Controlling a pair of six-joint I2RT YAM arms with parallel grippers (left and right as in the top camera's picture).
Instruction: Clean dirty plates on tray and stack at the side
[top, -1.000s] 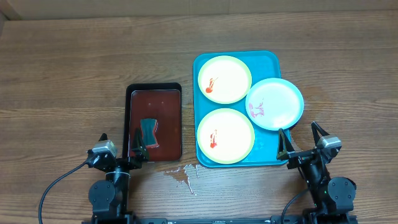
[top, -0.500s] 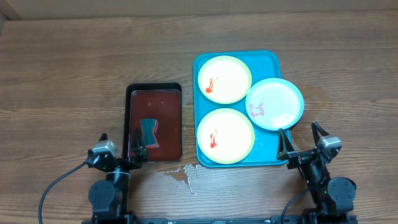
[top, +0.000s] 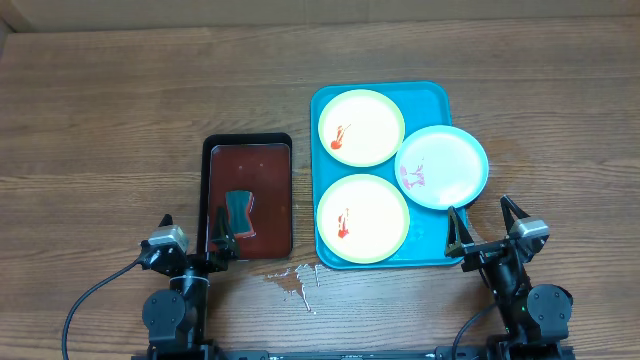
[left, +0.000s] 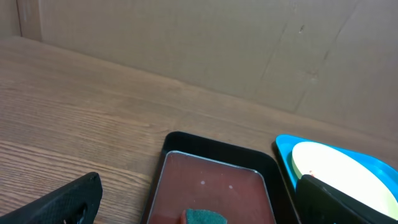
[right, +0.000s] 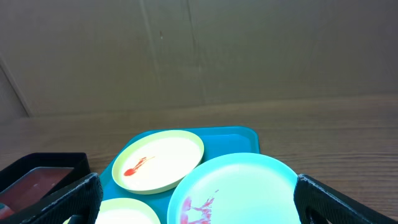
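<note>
The turquoise tray (top: 430, 96) holds three dirty plates with red smears. A yellow-green plate (top: 361, 127) lies at its far end, a second yellow-green plate (top: 362, 218) at its near end. A light blue-white plate (top: 442, 166) overhangs the tray's right rim. My left gripper (top: 193, 232) is open and empty near the front edge, by the black tray. My right gripper (top: 484, 223) is open and empty just in front of the blue-white plate (right: 249, 190). The far yellow-green plate (right: 158, 160) and the tray (right: 242, 138) also show in the right wrist view.
A black tray with dark red inside (top: 249, 197) lies left of the turquoise tray, with a green sponge (top: 239, 212) in it, also seen in the left wrist view (left: 205, 217). A small wet spill (top: 293, 280) is on the wood near the front. A cardboard wall stands at the back.
</note>
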